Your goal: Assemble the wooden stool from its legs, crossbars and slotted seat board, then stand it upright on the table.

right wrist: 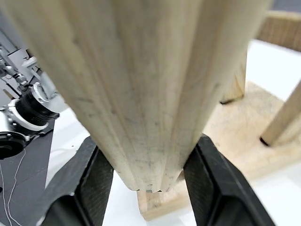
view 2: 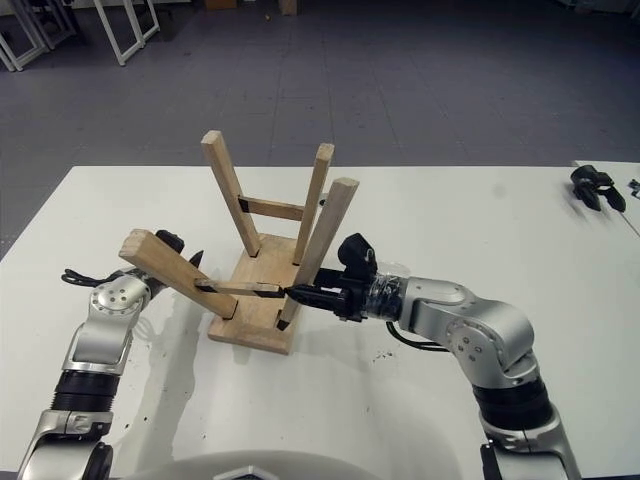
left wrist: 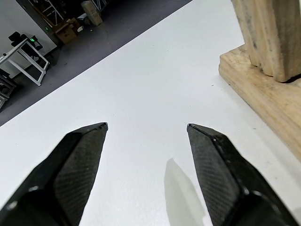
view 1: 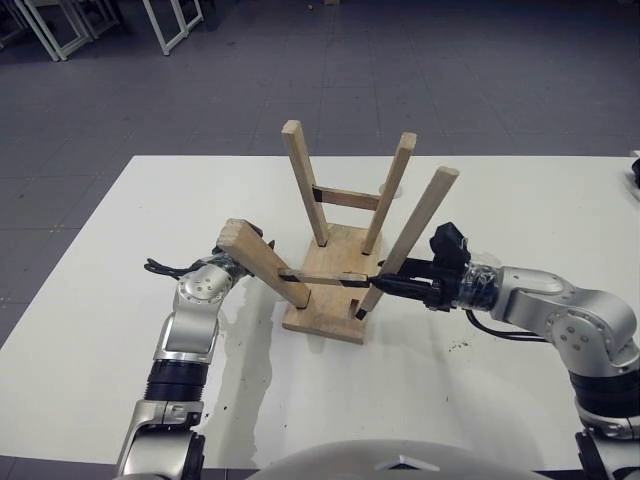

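Note:
The stool lies upside down: its seat board (view 1: 330,322) rests flat on the white table (view 1: 120,300). Two far legs (view 1: 304,180) (view 1: 392,190) stand in it, joined by a crossbar (view 1: 347,197). The near right leg (view 1: 422,222) slants above the board, not yet in its slot, and my right gripper (view 1: 383,284) is shut on its lower part; in the right wrist view that leg (right wrist: 141,84) sits between both fingers (right wrist: 96,183). A second crossbar (view 1: 325,278) sticks out towards it from the near left leg (view 1: 265,262), which leans far to the left. My left gripper (left wrist: 147,126) is open just behind that leg, over bare table.
A small black object (view 2: 597,187) lies at the table's far right edge. A dark cable (view 1: 160,267) loops beside my left wrist. White metal frames (view 1: 175,20) stand on the floor beyond the table. The table's near and left parts offer free room.

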